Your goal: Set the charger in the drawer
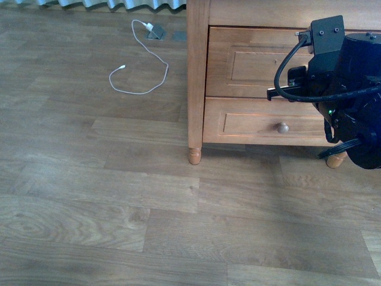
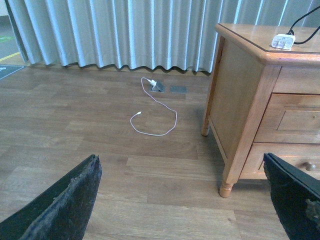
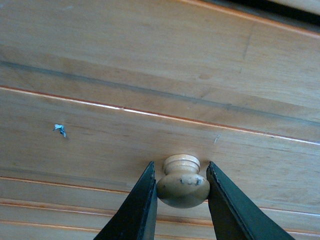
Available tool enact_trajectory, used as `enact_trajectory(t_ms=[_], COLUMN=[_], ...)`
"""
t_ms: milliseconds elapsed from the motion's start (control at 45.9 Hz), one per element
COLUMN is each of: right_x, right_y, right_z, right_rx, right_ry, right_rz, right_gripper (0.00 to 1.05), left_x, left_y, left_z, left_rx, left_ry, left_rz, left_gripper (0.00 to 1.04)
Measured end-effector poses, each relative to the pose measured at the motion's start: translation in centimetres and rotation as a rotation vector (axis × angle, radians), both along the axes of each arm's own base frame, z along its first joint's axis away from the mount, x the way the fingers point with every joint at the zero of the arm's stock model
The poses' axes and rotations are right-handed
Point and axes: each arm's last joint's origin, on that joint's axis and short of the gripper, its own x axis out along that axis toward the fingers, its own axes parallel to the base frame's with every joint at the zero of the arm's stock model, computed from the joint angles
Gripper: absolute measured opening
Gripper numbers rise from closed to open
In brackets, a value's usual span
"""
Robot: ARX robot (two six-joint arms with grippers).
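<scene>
Right gripper [image 3: 180,169] has its dark fingers pressed against both sides of the round pale metal knob [image 3: 183,182] on the honey-coloured wooden upper drawer [image 3: 125,115], whose front looks shut. That knob is smooth and rounded, so I judge a straight, level pull least likely to slip.

From the front, the black right arm [image 1: 351,89] hides that knob. The lower drawer [image 1: 250,122] sits beneath, and a thin white cable [image 1: 143,93] lies well apart on the grey-brown plank floor [image 1: 119,196].

Seen from the left wrist, the left gripper [image 2: 180,159] is spread wide and empty above the floor. A small white rectangular charger block [image 2: 283,42] rests on top of the wooden nightstand [image 2: 240,100], its black cable [image 2: 305,20] trailing away. It is probably light, rigid and slick: grasp the block's sides, not the floppy lead, which may snag. A pleated grey curtain [image 2: 125,35] hangs behind.
</scene>
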Motion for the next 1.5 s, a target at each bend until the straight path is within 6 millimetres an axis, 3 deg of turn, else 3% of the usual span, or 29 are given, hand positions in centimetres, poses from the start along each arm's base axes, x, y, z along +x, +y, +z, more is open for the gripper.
enact_trajectory(t_ms=[240, 370, 654, 828, 1133, 1264, 1307, 1394, 1503], right_x=[-0.7, -2.6, -9.3, -15.3, -15.6, -15.8, -16.8, -21.4, -22.1], right_y=[-0.4, -0.8, -2.8, -4.1, -4.0, -4.1, -4.8, -6.7, -8.1], right_z=[0.1, 0.3, 0.9, 0.8, 0.8, 0.7, 1.3, 4.2, 8.1], right_rx=[0.032, 0.076, 0.194, 0.208, 0.2, 0.198, 0.219, 0.264, 0.288], right_ry=[0.015, 0.048, 0.126, 0.165, 0.17, 0.176, 0.194, 0.229, 0.123], right_rz=[0.018, 0.032, 0.083, 0.153, 0.18, 0.175, 0.165, 0.098, 0.051], right_gripper=[0.24, 0.23, 0.23, 0.22, 0.23, 0.5, 0.57, 0.73, 0.89], left_x=[0.0, 0.0, 0.0, 0.0, 0.0, 0.0, 0.0, 0.0, 0.0], left_y=[0.0, 0.0, 0.0, 0.0, 0.0, 0.0, 0.0, 0.0, 0.0], left_z=[0.0, 0.0, 0.0, 0.0, 0.0, 0.0, 0.0, 0.0, 0.0], left_rx=[0.0, 0.0, 0.0, 0.0, 0.0, 0.0, 0.0, 0.0, 0.0], left_ry=[0.0, 0.0, 0.0, 0.0, 0.0, 0.0, 0.0, 0.001, 0.0], left_rz=[0.0, 0.0, 0.0, 0.0, 0.0, 0.0, -0.001, 0.0, 0.0], left_gripper=[0.99, 0.99, 0.99, 0.99, 0.99, 0.99, 0.99, 0.99, 0.99])
